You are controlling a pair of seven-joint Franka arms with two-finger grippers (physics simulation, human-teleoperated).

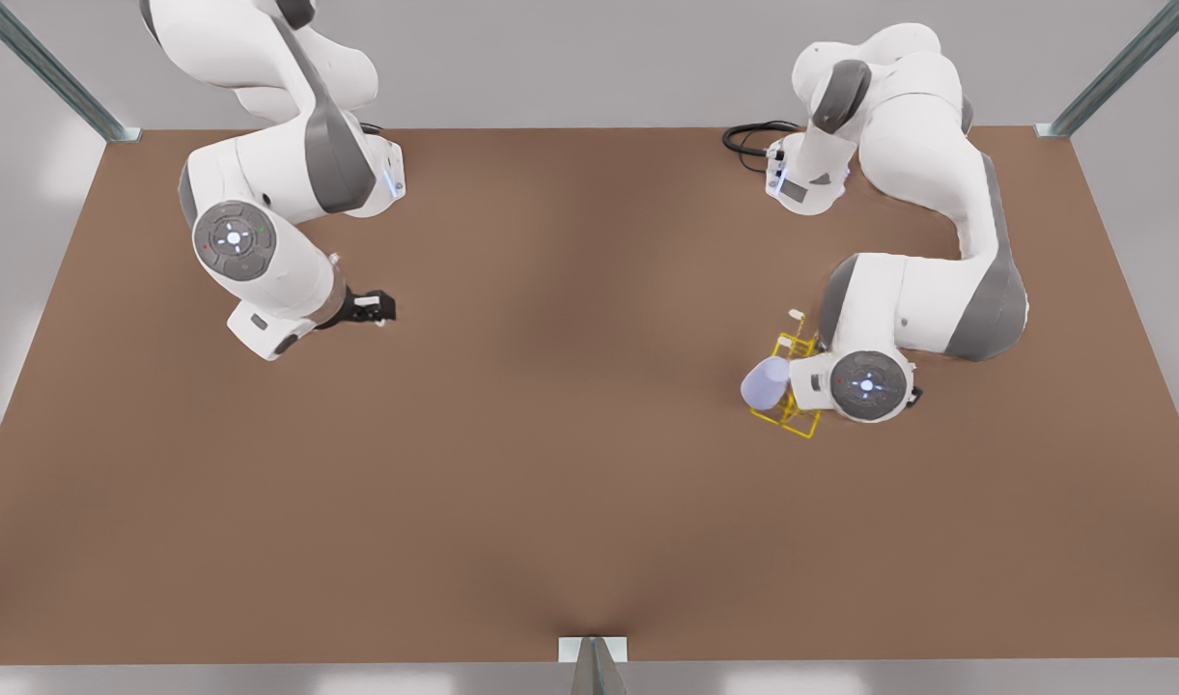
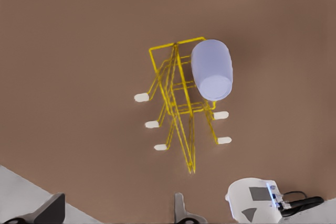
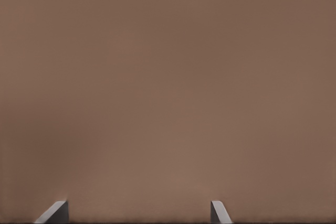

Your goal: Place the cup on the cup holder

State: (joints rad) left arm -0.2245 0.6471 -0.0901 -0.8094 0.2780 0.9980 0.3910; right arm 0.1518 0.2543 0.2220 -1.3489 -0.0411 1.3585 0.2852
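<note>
The right gripper (image 1: 384, 307) on the front view's left waits over bare brown table (image 1: 570, 434), fingers spread. On the right, the cup (image 1: 765, 382) hangs on the yellow cup holder (image 1: 788, 405), left gripper (image 2: 118, 211) above, released.

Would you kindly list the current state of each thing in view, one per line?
cup: hung on the cup holder, free of both grippers
cup holder: upright on the table, cup on one prong, other white-capped prongs bare
left gripper: open, above the holder, holding nothing
right gripper: open, over bare table, waiting
</note>
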